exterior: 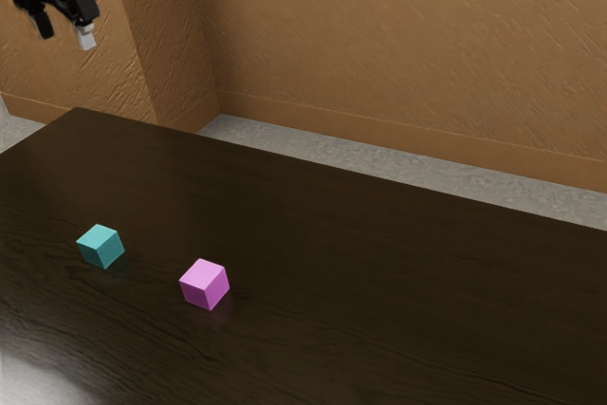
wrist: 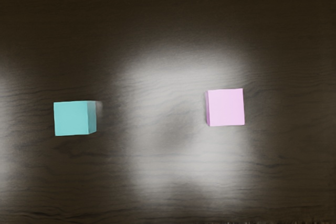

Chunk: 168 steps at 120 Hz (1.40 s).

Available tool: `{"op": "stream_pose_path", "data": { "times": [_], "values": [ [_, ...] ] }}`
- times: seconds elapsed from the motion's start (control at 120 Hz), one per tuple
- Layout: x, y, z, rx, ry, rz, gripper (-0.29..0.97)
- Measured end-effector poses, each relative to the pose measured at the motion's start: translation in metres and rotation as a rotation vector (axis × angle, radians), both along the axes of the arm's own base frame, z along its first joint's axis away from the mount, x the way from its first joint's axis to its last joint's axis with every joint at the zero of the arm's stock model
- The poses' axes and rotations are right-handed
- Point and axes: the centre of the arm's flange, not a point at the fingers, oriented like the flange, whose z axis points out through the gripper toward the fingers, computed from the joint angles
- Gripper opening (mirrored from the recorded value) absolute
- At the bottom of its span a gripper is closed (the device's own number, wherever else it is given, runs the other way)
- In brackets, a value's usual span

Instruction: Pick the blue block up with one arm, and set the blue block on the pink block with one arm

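Observation:
The blue block [exterior: 101,246], a teal-blue cube, rests on the dark wooden table [exterior: 379,272] toward the exterior view's left. The pink block [exterior: 204,284] sits a short way to its right and slightly nearer the front edge; the two are apart. My gripper [exterior: 64,33] hangs high above the table in the exterior view's upper left corner, open, with nothing between its fingers. From the wrist view I look straight down on the blue block [wrist: 75,118] and the pink block [wrist: 225,107], side by side with a gap of bare table between them.
Brown textured walls stand behind the table, with a grey floor strip [exterior: 398,163] between the table's far edge and the wall. A bright glare patch [wrist: 178,108] lies on the table between the blocks.

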Motion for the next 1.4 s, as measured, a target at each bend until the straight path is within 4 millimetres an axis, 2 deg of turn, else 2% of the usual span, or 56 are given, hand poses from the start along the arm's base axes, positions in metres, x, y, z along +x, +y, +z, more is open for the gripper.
{"op": "stream_pose_path", "data": {
  "times": [0.133, 0.15, 0.175, 0.233, 0.3, 0.333, 0.367, 0.417, 0.467, 0.558, 0.6, 0.792, 0.967, 1.017, 1.117, 1.2, 1.308, 1.4],
  "values": [
    [0.0, -0.017, -0.01, -0.009, 0.028, -0.042, 0.68],
    [-0.007, -0.017, -0.01, -0.011, 0.03, -0.042, 0.68],
    [-0.027, -0.015, -0.008, -0.018, 0.029, -0.037, 0.68],
    [-0.071, 0.003, -0.014, -0.037, 0.041, -0.001, 0.68],
    [-0.099, 0.008, -0.042, -0.049, 0.076, 0.008, 0.68],
    [-0.108, 0.009, -0.063, -0.054, 0.092, 0.004, 0.68],
    [-0.109, 0.01, -0.095, -0.058, 0.117, -0.007, 0.68],
    [-0.104, 0.012, -0.139, -0.061, 0.135, -0.025, 0.68],
    [-0.096, 0.024, -0.168, -0.046, 0.142, -0.027, 0.68],
    [-0.096, 0.081, -0.198, -0.057, 0.136, 0.041, 0.68],
    [-0.094, 0.098, -0.213, -0.055, 0.131, 0.054, 0.68],
    [-0.043, 0.123, -0.299, 0.005, 0.153, 0.007, 0.68],
    [-0.025, 0.163, -0.362, 0.03, 0.156, 0.029, 0.68],
    [-0.021, 0.171, -0.37, 0.025, 0.141, 0.043, 0.68],
    [-0.014, 0.185, -0.367, 0.031, 0.093, 0.055, 0.68],
    [0.005, 0.191, -0.373, 0.038, 0.077, 0.049, 0.68],
    [0.039, 0.188, -0.393, 0.041, 0.076, 0.017, 0.68],
    [0.047, 0.199, -0.415, 0.017, 0.084, 0.03, 0.68]
  ]
}}
